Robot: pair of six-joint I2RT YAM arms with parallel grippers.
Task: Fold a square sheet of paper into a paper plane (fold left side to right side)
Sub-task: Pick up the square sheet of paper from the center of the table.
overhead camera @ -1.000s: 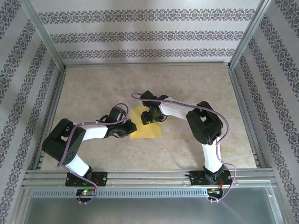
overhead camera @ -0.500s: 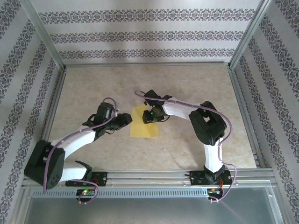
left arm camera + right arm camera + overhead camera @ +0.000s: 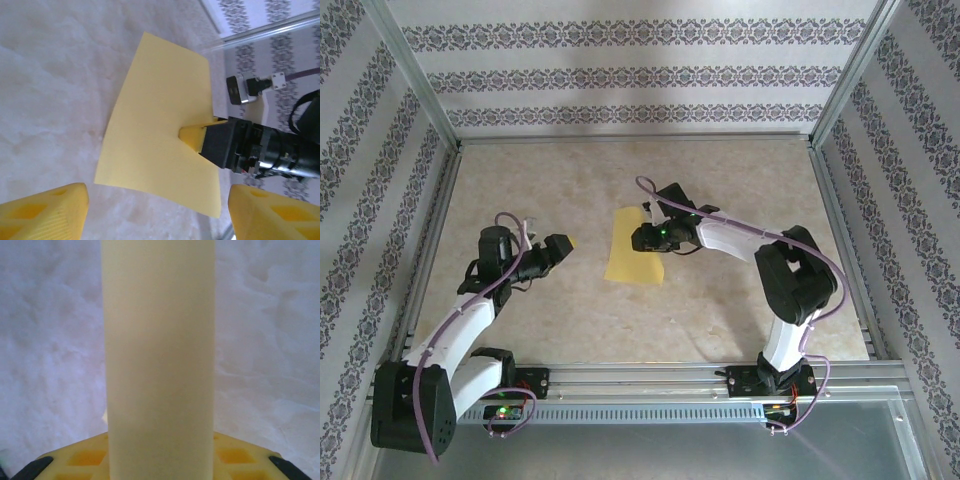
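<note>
The square sheet of paper is raised above mid-worktop, with the yellow fingertips of the right pincer on either side of it. Whether that pincer grips the sheet cannot be told. The left pincer hangs released, well left of the paper.

A robotics lab cell: silver aluminium frame rails are enclosing a beige marble-patterned tabletop, striped wallpaper panel at twelve o'clock.
</note>
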